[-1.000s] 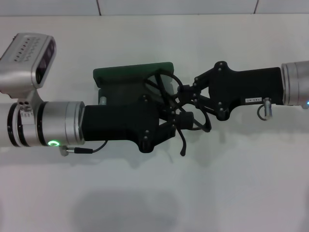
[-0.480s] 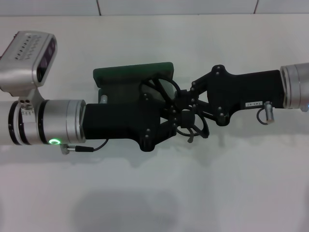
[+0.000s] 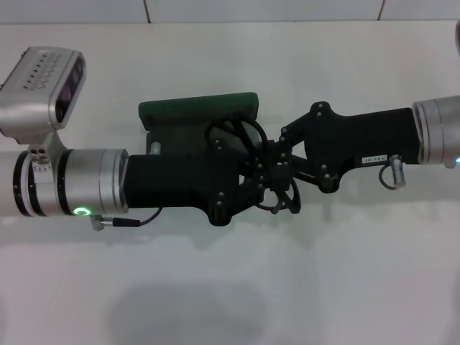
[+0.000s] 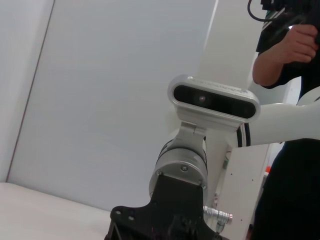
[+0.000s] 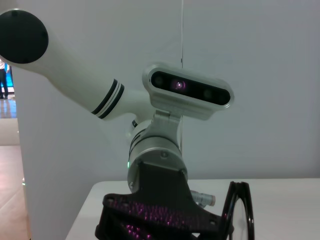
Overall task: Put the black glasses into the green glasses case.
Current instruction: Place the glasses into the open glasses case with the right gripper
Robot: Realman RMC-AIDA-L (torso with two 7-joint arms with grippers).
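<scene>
The green glasses case (image 3: 195, 109) lies open on the white table, partly hidden behind my left gripper. My left gripper (image 3: 253, 178) reaches in from the left and is shut on the black glasses (image 3: 243, 132), holding them above the case's right end. One lens rim rises over the case and a temple arm curls below the gripper tips. My right gripper (image 3: 277, 159) comes in from the right and presses against the glasses, tip to tip with the left one. A lens rim also shows in the right wrist view (image 5: 241, 207).
The white table (image 3: 230, 287) spreads all around both arms. The left wrist view shows the right arm's wrist camera (image 4: 215, 97) and a person in black (image 4: 292, 50) standing behind the robot.
My right gripper has moved left toward the left gripper. The temple arm that hung down has been pushed in and now curls close under the gripper tips.
</scene>
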